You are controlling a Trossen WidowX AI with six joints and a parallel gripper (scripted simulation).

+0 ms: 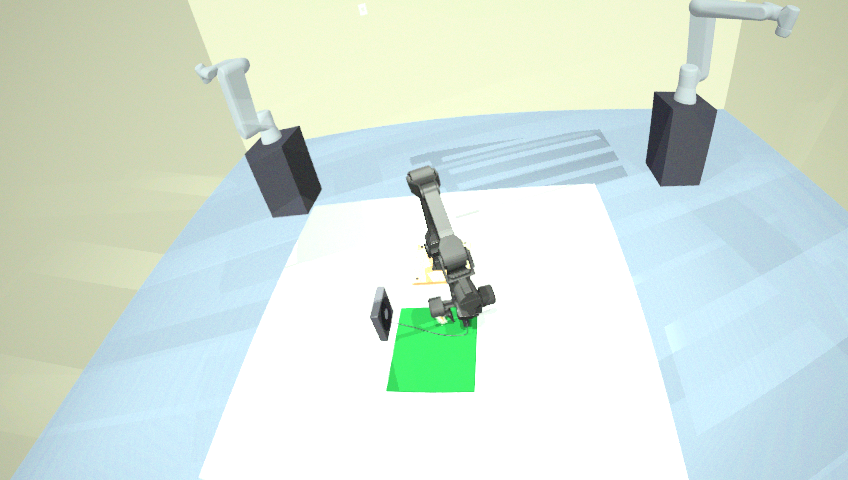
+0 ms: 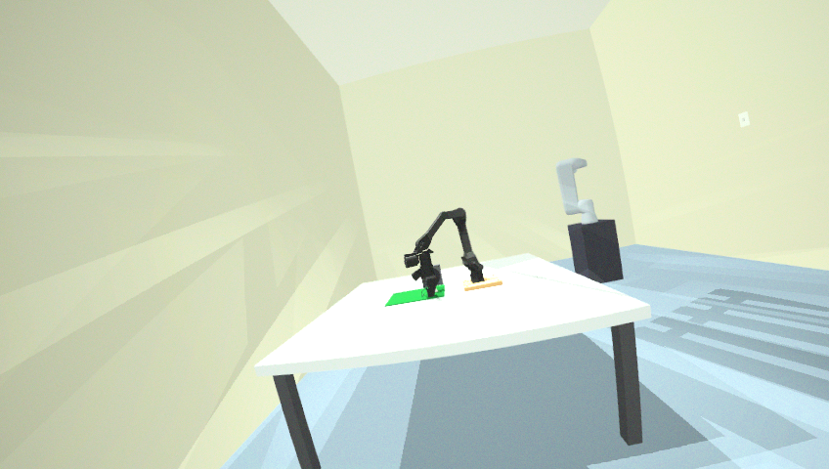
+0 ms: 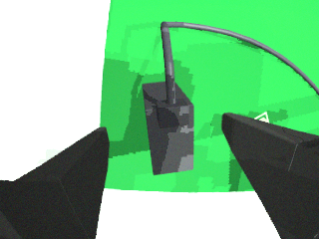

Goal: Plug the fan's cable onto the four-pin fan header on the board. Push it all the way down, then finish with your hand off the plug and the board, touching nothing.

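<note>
Hand (image 3: 166,159) is spread either side of the fan plug (image 3: 169,131), pinching nothing yet, so I'd center before squeezing.

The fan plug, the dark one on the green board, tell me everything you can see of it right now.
The fan plug is a small dark grey block, plastic by its look, lying on the green board near the edge by the white table. A thin dark cable leaves its far end and curves away to the right. The gripper straddles it, a dark finger on each side with gaps showing, so nothing grips it yet.
</note>
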